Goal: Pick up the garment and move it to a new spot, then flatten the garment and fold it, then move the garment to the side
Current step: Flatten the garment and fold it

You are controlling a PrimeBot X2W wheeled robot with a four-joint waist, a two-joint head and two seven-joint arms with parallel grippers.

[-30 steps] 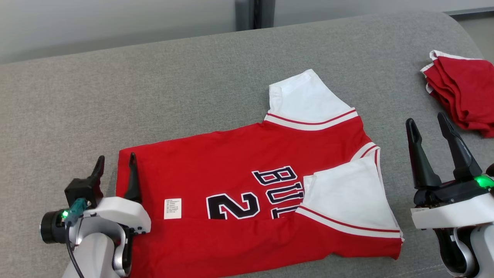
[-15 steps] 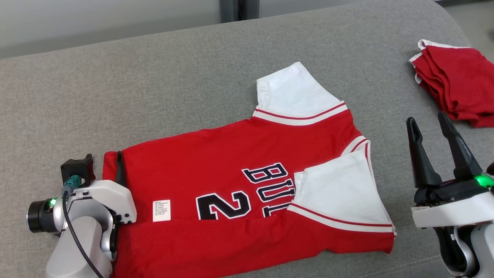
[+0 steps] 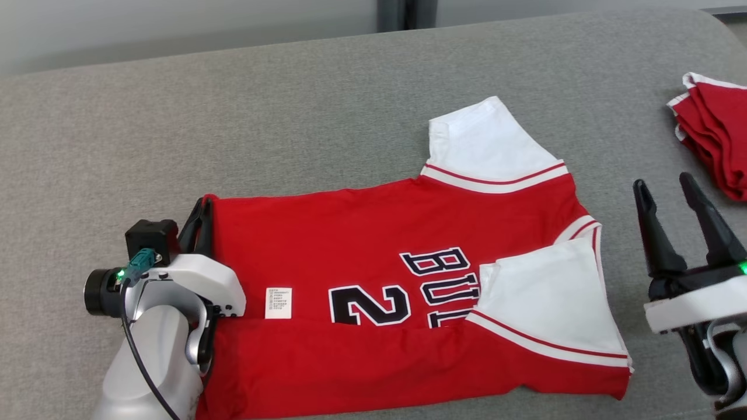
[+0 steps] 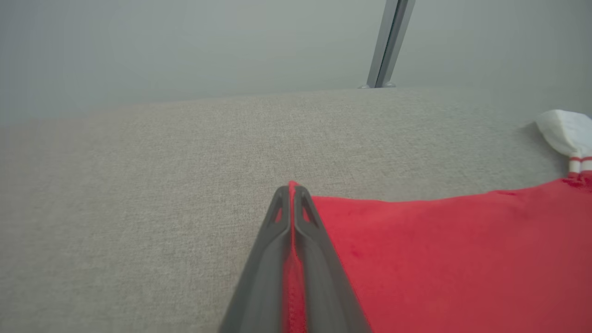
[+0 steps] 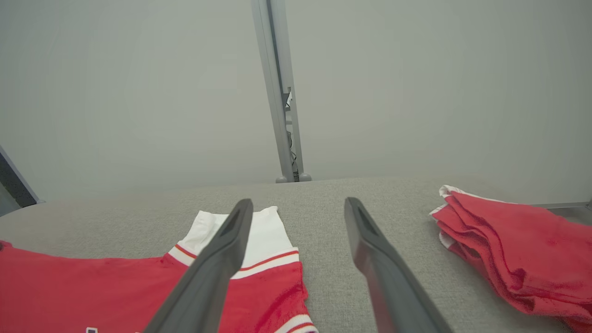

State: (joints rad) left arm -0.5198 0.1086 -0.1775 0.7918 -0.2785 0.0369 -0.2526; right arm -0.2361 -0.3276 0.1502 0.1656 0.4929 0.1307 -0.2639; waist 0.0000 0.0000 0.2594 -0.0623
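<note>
The garment (image 3: 373, 245) lies near the middle of the grey cushion (image 3: 292, 105), hem toward 9 o'clock and collar end toward 3 o'clock. Its near long edge is turned up over the lower lettering. The near sleeve (image 3: 543, 297) is folded in across the chest, and the far sleeve (image 3: 484, 140) lies spread toward 1 o'clock. A tag (image 3: 278, 303) shows near the hem.

The left gripper (image 4: 290, 190) has its jaws pressed together, pinching the far hem corner at 9 o'clock; red cloth shows between the fingers. The right gripper (image 3: 664, 182) hovers off the cloth at 4 o'clock with its jaws spread and nothing in them. A separate red pile (image 3: 715, 140) sits well apart at 2 o'clock.

Assessment: the fold is in hand, partly done. Only one corner is secured. The right gripper would best take the far shoulder, so the far edge lifts as one taut line. Lift low and carry toward 6 o'clock, without dragging the flaps already laid. A one-handed pull risks skewing the cloth.
</note>
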